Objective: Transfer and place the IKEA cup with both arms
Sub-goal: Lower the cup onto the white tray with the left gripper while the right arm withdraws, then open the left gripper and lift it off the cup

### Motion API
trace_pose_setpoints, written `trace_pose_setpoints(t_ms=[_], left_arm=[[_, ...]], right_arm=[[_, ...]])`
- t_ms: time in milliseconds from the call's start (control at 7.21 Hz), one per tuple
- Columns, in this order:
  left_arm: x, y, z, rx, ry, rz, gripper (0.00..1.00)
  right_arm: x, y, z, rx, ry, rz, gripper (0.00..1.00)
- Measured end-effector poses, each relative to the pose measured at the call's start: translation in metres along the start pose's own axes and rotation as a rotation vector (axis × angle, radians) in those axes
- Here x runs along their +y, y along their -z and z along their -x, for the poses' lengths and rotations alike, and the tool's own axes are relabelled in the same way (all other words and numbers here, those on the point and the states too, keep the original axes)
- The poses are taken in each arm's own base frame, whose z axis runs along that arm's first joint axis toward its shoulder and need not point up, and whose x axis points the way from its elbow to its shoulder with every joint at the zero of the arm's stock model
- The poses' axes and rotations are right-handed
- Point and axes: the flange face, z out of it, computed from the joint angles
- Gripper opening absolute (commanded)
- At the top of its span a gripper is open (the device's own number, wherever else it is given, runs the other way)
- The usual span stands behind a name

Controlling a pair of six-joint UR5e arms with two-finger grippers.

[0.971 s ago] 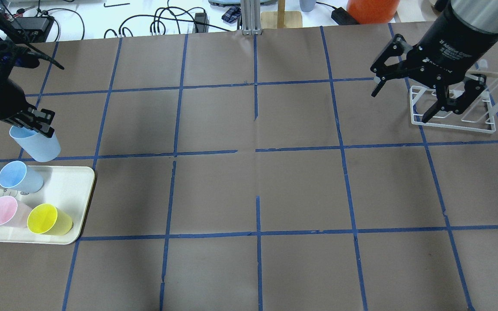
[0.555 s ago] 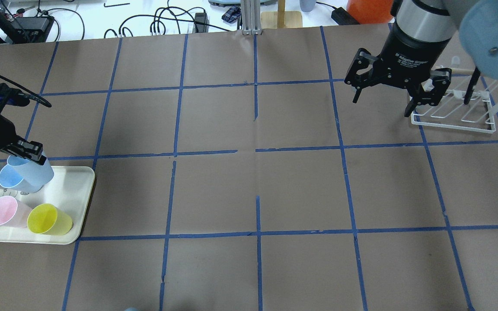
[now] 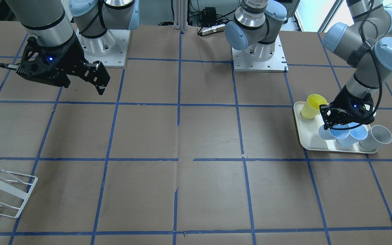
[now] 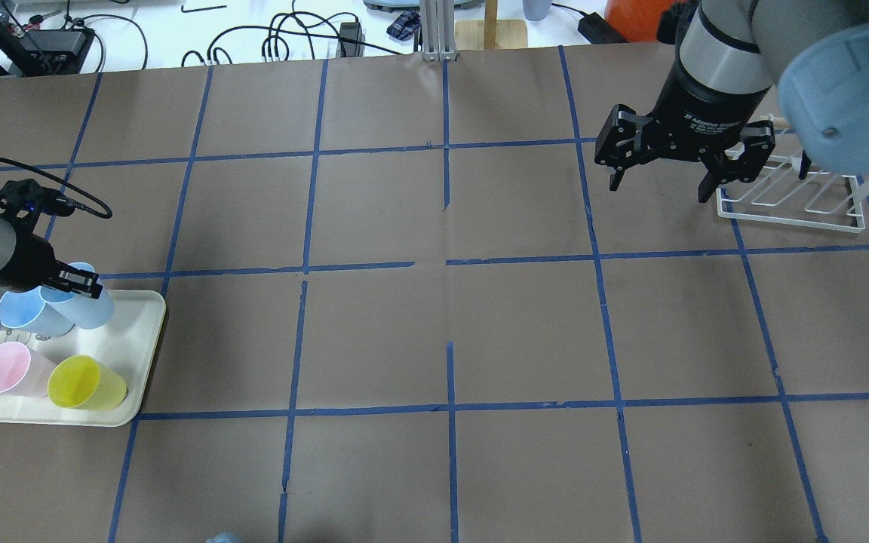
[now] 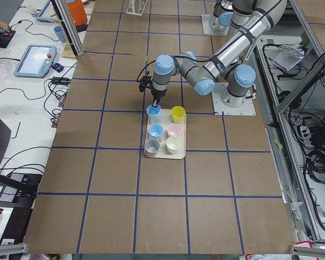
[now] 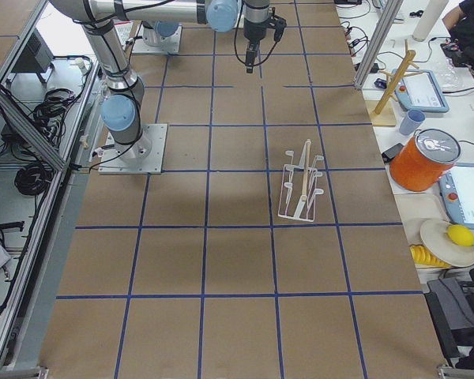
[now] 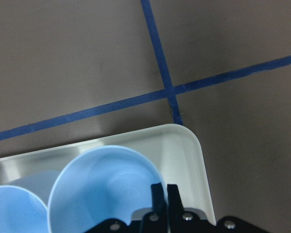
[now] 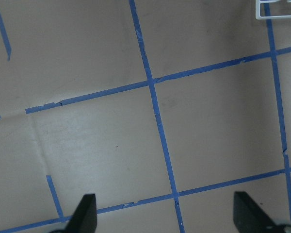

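Observation:
The IKEA cup [image 4: 93, 308], pale blue, hangs by its rim in my left gripper [image 4: 75, 282], which is shut on it. It is at the far right corner of the cream tray [image 4: 140, 343], tilted, next to a lookalike blue cup [image 4: 23, 309]. I cannot tell whether it touches the tray. The left wrist view shows the fingers [image 7: 159, 194] pinching the cup's [image 7: 102, 189] rim. It also shows in the front view [image 3: 327, 133] and the left view [image 5: 154, 111]. My right gripper [image 4: 659, 190] is open and empty, above the table beside the white rack [image 4: 789, 200].
The tray [image 3: 305, 141] also holds a yellow cup [image 4: 80, 383], a pink cup [image 4: 8, 369], a pale green cup partly behind my left arm, and a grey cup [image 3: 379, 136]. The wire rack [image 3: 2, 194] stands at the far right. Blue tape lines grid the brown table.
My left gripper has carried the blue cup toward me and down to the tray's far corner. My right gripper has swung left off the rack and turned a little.

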Motion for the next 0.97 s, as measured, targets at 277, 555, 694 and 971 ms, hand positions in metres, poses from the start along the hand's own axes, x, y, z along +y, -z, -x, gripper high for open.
trace_pose_setpoints(t_ms=[277, 555, 694, 971], left_arm=[[0.005, -0.008, -0.003, 0.0, 0.007, -0.004, 0.52], [0.004, -0.009, -0.002, 0.005, 0.014, -0.004, 0.93], [0.002, -0.006, 0.0, 0.002, 0.019, -0.008, 0.94], [-0.018, 0.023, 0.009, 0.014, 0.075, -0.006, 1.0]], right_arm=[[0.006, 0.009, -0.001, -0.012, 0.012, -0.019, 1.0], [0.005, 0.011, -0.002, -0.032, 0.025, -0.023, 1.0], [0.004, 0.012, -0.004, -0.036, 0.024, -0.027, 1.0], [0.002, 0.012, -0.006, -0.037, 0.021, -0.036, 1.0]])
